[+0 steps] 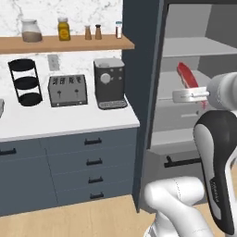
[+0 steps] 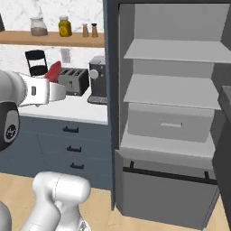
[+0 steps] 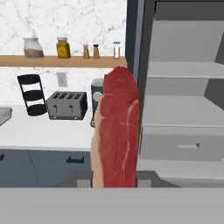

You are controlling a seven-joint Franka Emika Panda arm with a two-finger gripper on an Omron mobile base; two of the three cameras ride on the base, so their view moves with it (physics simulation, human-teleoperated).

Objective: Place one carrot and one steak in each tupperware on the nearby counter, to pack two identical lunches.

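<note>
The two-finger gripper (image 3: 114,183) is clamped on the steak (image 3: 116,131), a thin flat elongated slab of deep red meat with a pale pink fatty edge and faint white marbling. In the hand view the finger tips are largely hidden behind the slab and cut off by the lower edge, so only dark stubs are made out at either side of its base. In the left base view the steak (image 1: 187,75) is seen as a red strip rising above the white hand, its lower end showing just below the gripper fingers; in the right base view only a red tip (image 2: 53,71) is shown above the white forearm. The slab is held upright in the air, in front of the gap between the counter and the open fridge, resting on nothing.

To the left, the flat white countertop (image 1: 69,121) is seen over dark blue-grey drawers (image 1: 92,162) with black bar handles. On it stand a grey four-slot toaster (image 1: 68,90), a dark grey coffee machine (image 1: 109,84) and a black three-tier round rack (image 1: 25,82). At the far left edge of the counter a small pale grey corner is cut off, and what it belongs to cannot be told. Above, a wooden wall shelf (image 1: 65,44) carries a glass jar, a yellow jar and small shakers against a white marble wall.

To the right, a tall grey fridge (image 2: 113,90) stands open, with pale grey shelves (image 2: 173,50) and a grey drawer box (image 2: 169,122) inside. A light wooden floor (image 1: 69,220) lies below.
</note>
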